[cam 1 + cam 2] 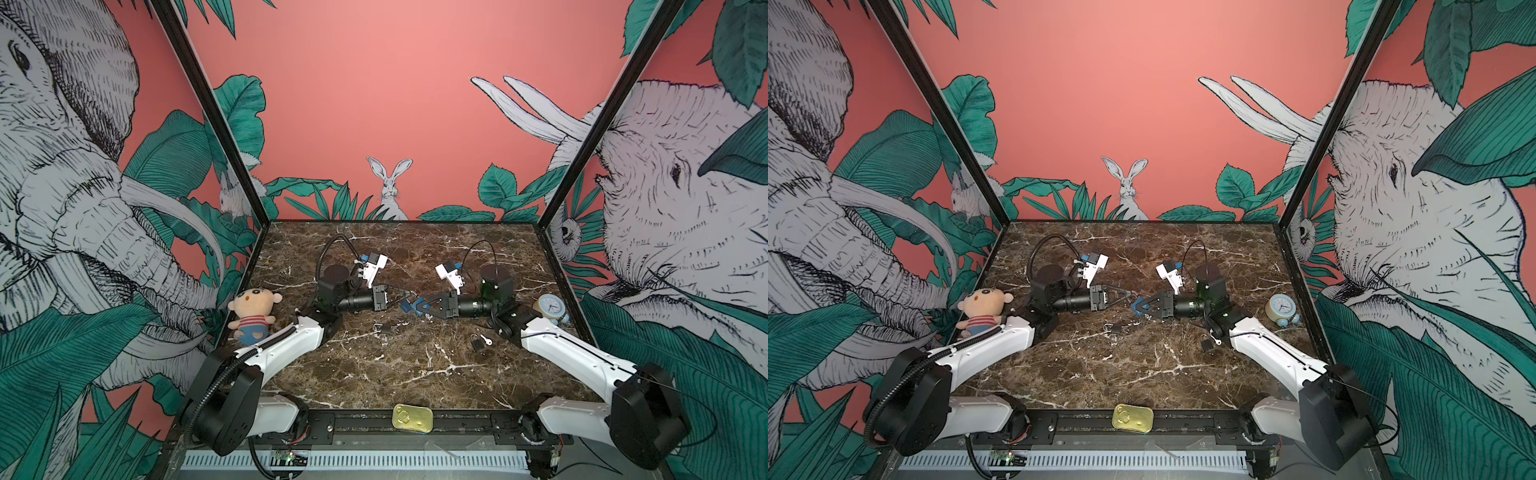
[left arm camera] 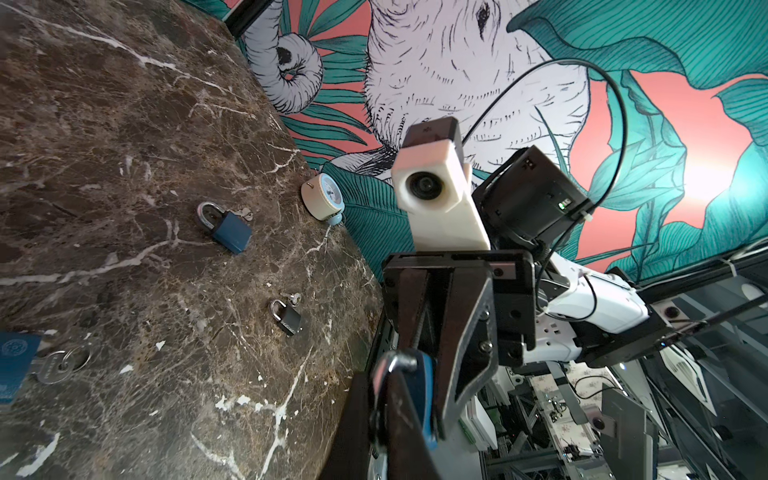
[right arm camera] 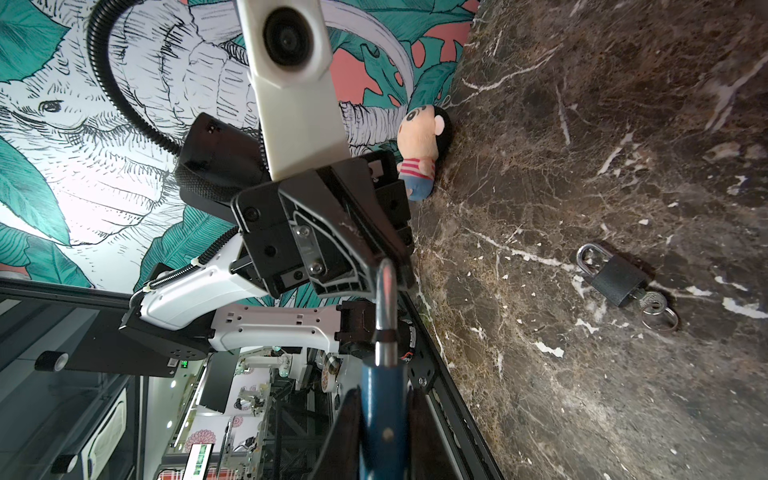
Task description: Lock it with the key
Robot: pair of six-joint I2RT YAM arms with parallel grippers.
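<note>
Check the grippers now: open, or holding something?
Left gripper: closed on the shackle of the blue padlock.
Right gripper: closed on that padlock's body.

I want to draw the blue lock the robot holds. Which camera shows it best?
The right wrist view: the blue lock is close up, body and silver shackle. The left wrist view catches only its shackle and a blue edge. Both top views show a tiny blue speck.

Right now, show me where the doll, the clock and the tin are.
doll (image 1: 254, 302), in a top view, on its face.
clock (image 1: 551, 306), in a top view, on its dial.
tin (image 1: 412, 418), in a top view, on its lid.
</note>
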